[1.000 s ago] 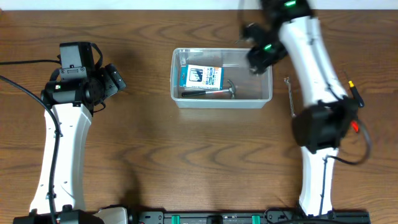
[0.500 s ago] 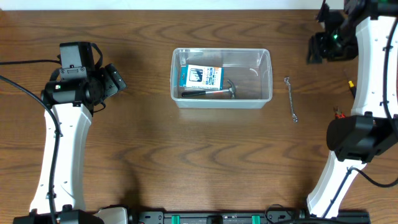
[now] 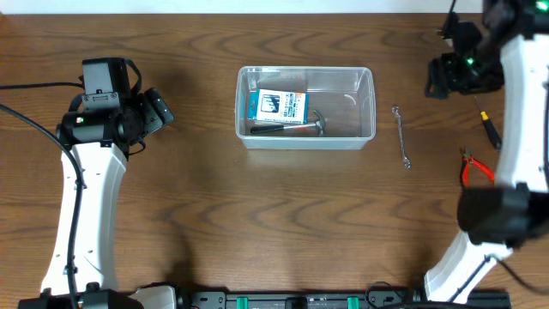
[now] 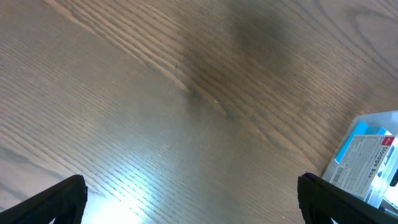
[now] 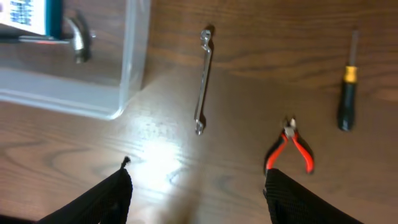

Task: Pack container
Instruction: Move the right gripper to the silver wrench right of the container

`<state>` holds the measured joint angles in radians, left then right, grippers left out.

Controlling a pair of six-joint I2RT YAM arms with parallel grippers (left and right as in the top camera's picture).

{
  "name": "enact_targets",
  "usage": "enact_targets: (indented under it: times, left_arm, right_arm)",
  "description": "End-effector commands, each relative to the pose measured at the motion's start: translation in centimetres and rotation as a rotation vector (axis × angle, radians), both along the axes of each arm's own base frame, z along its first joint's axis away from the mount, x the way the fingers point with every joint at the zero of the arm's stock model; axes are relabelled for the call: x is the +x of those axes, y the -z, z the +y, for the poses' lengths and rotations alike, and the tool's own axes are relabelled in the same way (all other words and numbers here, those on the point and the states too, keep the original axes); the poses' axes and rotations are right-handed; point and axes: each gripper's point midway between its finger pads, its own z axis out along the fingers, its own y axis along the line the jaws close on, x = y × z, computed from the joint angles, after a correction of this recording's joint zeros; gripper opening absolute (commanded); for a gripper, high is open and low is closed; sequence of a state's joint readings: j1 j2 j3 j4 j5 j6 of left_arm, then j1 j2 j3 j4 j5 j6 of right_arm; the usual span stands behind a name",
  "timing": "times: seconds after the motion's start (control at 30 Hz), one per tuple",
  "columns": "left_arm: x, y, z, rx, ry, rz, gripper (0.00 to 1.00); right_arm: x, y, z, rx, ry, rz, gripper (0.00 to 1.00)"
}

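Left pincer [image 4: 196, 202] wide-jawed; in container [image 4: 380, 116], blue-white box [image 4: 364, 163], print unreadable.

The table [image 3: 257, 215] was warm brown wood with darker, wavy grain streaks. The container [image 3: 305, 143] was clear and colourless. In it, the box [image 3: 278, 106] was blue and white with dark print, and the hammer [image 3: 292, 128] had a black handle, a thin red line and a silvery head. The wrench [image 3: 401, 136] was plain silver. The pliers [image 3: 474, 169] had bright red handles and dark jaws. The screwdriver [image 3: 487, 127] had a black handle with a yellow band. Both the left arm [image 3: 86, 215] and the right arm [image 3: 523, 112] were white with black joints, and a small green light [image 3: 467, 62] glowed on the right one. The left gripper [image 4: 196, 202] and the right gripper [image 5: 199, 199] were black.
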<state>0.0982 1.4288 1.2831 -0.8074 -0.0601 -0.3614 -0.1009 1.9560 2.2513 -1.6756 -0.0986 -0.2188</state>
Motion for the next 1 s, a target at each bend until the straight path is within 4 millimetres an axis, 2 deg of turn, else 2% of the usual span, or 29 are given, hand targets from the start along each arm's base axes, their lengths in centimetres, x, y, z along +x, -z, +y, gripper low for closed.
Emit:
enact_targets:
  times: [0.0,0.13,0.23,0.27,0.33,0.4,0.43,0.53,0.57,0.83,0.87,0.97]
  left_arm:
    - [-0.2,0.1,0.4,0.021,0.002,0.01,0.98]
    - [-0.2,0.1,0.4,0.021,0.002,0.01,0.98]
    - [-0.2,0.1,0.4,0.021,0.002,0.01,0.98]
    - [-0.2,0.1,0.4,0.021,0.002,0.01,0.98]
    - [-0.2,0.1,0.4,0.021,0.002,0.01,0.98]
    - [-0.2,0.1,0.4,0.021,0.002,0.01,0.98]
    - [-0.2,0.1,0.4,0.021,0.002,0.01,0.98]
    - [-0.2,0.1,0.4,0.021,0.002,0.01,0.98]
    - [-0.2,0.1,0.4,0.021,0.002,0.01,0.98]
    - [-0.2,0.1,0.4,0.021,0.002,0.01,0.98]
    - [-0.2,0.1,0.4,0.021,0.002,0.01,0.98]
    - [-0.2,0.1,0.4,0.021,0.002,0.01,0.98]
  right_arm:
    - [-1.6,-0.9,-0.6,-0.035,0.049,-0.026,0.7]
    - [-2.3,2.1,-1.0,-0.056,0.073,0.003,0.7]
    - [-2.4,5.8,-1.2,-0.065,0.079,0.025,0.71]
    - [-2.3,7.6,-1.2,-0.065,0.079,0.035,0.71]
    - [-2.3,9.7,-1.2,-0.064,0.078,0.046,0.74]
    - [-2.4,11.4,-1.2,-0.063,0.078,0.053,0.88]
    - [-2.4,11.9,-1.2,-0.063,0.078,0.053,0.9]
    - [-1.8,13.2,-1.2,-0.067,0.07,0.026,0.94]
    - [-1.5,13.5,-1.3,-0.069,0.065,0.011,0.99]
    - [0.6,14.5,-0.4,-0.028,0.026,-0.076,0.99]
    - [0.8,14.4,-0.2,-0.019,0.013,-0.085,0.98]
    - [1.0,14.6,0.0,-0.021,0.006,-0.087,0.78]
